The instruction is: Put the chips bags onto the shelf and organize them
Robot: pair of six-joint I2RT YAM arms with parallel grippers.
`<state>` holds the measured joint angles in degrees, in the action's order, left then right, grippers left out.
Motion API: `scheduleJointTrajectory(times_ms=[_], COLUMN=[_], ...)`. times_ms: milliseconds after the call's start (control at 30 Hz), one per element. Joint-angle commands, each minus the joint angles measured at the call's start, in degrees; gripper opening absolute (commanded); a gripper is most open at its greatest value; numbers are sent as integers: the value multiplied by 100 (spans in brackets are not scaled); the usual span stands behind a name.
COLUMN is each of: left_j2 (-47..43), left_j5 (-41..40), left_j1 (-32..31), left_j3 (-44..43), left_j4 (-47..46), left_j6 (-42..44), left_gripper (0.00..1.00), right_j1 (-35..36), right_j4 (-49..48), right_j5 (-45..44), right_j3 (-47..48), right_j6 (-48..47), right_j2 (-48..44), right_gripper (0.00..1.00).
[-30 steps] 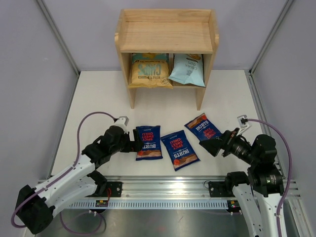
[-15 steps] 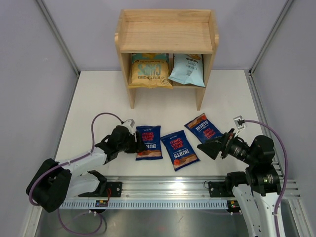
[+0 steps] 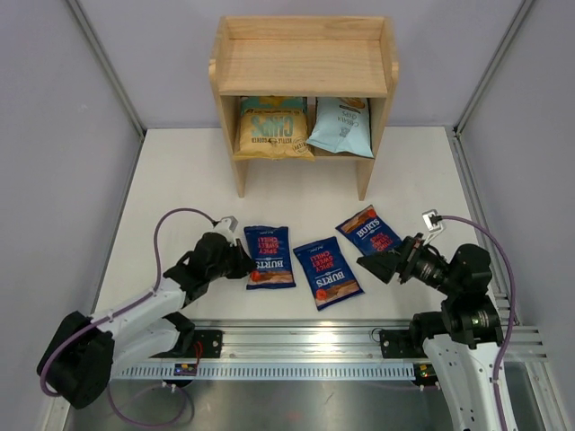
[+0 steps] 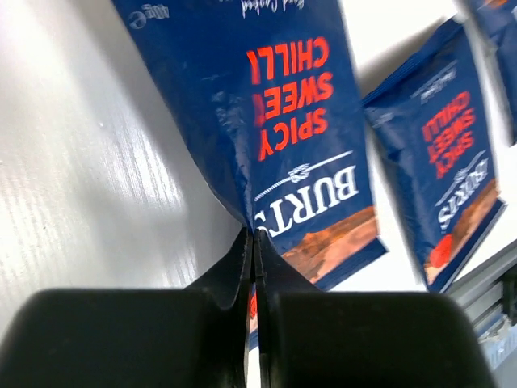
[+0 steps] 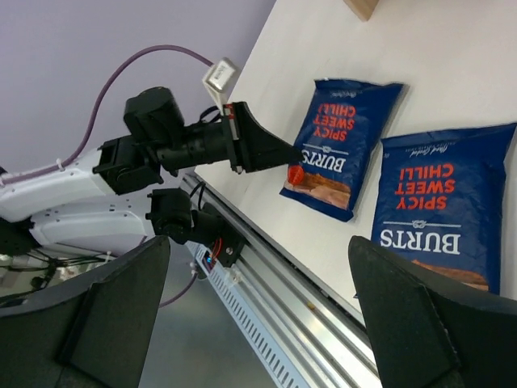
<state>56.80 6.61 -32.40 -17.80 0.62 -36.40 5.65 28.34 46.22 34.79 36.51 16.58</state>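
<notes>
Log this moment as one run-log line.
left gripper: shut on edge of left Burts bag | right gripper: open, by right Burts bag | shelf lower tier: tan bag, pale blue bag

1. Left wrist view: top of the left Burts bag (image 4: 299, 121) chopped off by the frame, near edge swallowed by the pinched left claw (image 4: 253, 236).
2. Right Burts bag (image 4: 440, 153) clipped at the right edge there too.
3. From above: near edge of the right Burts bag (image 3: 369, 233) partly under the right claw (image 3: 370, 265).
4. Right wrist view: own fingers (image 5: 420, 323) just dark blurs.
5. Tops of the tan bag (image 3: 269, 126) and pale blue bag (image 3: 341, 126) lost under the shelf (image 3: 303, 67) upper tier.
</notes>
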Motion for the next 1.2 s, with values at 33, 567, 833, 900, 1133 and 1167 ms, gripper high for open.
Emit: scheduleJointTrajectory(times_ms=[33, 567, 833, 900, 1133, 1167], left_j2=[-958, -3217, -3974, -4018, -4281, -4317], left_j5=[-379, -239, 120, 305, 797, 841], left_j1=[23, 15, 6, 6, -3, -12], left_j3=[233, 225, 558, 602, 822, 918], left_j4=[-80, 26, -1255, -1546, -2372, -2461], left_j6=[-156, -727, -1141, -1246, -1580, -1641], left_gripper=[0, 0, 0, 0, 0, 0], right_j1=[33, 3131, 4733, 4953, 4981, 4990], right_j4=[-1450, -4633, -6655, -6762, -7702, -7755], right_j5=[352, -1957, -4032, -4138, -4165, -4199], right_j3=[-708, -1290, -1257, -1010, -614, -596], right_j6=[1101, 1937, 3661, 3583, 3617, 3635], right_j2=[240, 2936, 4781, 5064, 5821, 5848], right_gripper=[99, 91, 91, 91, 91, 91])
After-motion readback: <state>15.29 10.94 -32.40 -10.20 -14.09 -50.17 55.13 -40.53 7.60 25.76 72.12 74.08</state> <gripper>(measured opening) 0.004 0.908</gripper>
